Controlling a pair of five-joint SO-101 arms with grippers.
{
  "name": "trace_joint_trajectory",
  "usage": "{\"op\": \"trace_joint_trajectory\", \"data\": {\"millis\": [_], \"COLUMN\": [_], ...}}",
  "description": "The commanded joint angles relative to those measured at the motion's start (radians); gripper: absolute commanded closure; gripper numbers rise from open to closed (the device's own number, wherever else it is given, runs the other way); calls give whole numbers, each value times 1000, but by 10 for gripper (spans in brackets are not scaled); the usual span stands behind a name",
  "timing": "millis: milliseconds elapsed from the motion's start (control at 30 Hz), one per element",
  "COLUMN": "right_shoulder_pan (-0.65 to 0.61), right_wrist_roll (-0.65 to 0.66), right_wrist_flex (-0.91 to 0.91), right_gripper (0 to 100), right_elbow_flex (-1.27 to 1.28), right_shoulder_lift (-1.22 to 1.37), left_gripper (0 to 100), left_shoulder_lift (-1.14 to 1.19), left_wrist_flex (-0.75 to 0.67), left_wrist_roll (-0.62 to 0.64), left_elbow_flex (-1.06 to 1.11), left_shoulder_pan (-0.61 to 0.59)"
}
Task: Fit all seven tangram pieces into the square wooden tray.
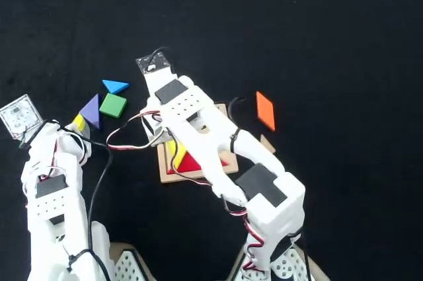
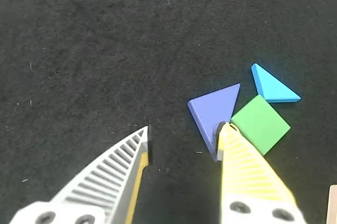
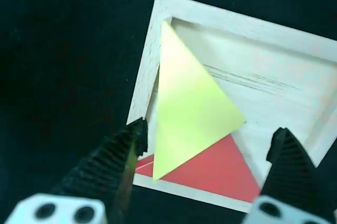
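Observation:
The square wooden tray [image 3: 274, 34] holds a red triangle [image 3: 221, 168]. A yellow triangle [image 3: 192, 105] lies across the red one, with one edge over the tray's rim. My right gripper [image 3: 208, 139] hovers open above them, one finger on each side of the yellow triangle. In the high view the right arm covers most of the tray [image 1: 228, 165]. My left gripper [image 2: 184, 134] is open low over the cloth, and its yellow fingertip [image 2: 227, 132] is near the purple triangle [image 2: 213, 110]. A green square [image 2: 260, 124] and a blue triangle [image 2: 271, 86] lie just beyond.
An orange parallelogram [image 1: 265, 110] lies on the black cloth right of the tray, with a small tan piece [image 1: 267, 143] below it. The purple triangle [image 1: 91, 110], green square [image 1: 113, 105] and blue triangle [image 1: 115, 86] cluster left of the tray.

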Motion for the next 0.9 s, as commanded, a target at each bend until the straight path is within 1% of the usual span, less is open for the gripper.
{"op": "trace_joint_trajectory", "data": {"millis": [0,133,200,267,333,367,400,433,533,600,867], "right_shoulder_pan": [-12,-5,32,80,120,137,152,166,210,227,192], "right_wrist_roll": [25,28,46,77,106,120,126,132,133,133,135], "right_wrist_flex": [-11,-8,-5,2,0,0,2,-5,-41,-51,-49], "right_gripper": [652,666,718,834,981,988,953,942,982,985,984], "right_elbow_flex": [-13,-21,-33,-44,-41,-41,-41,-45,-70,-96,-68], "right_shoulder_lift": [-2,-12,-13,-2,5,10,10,12,8,12,41], "left_gripper": [780,780,780,780,780,780,780,780,780,780,780], "left_shoulder_lift": [-8,-8,-8,-8,-8,-8,-8,-8,-8,-8,-8], "left_wrist_flex": [-8,-8,-8,-8,-8,-8,-8,-8,-8,-8,-8], "left_wrist_roll": [-3,-3,-3,-3,-3,-3,-3,-3,-3,-3,-3], "left_elbow_flex": [-10,-10,-8,-8,-8,-8,-8,-8,-8,-8,-8], "left_shoulder_pan": [15,15,15,15,15,15,15,15,15,15,15]}}
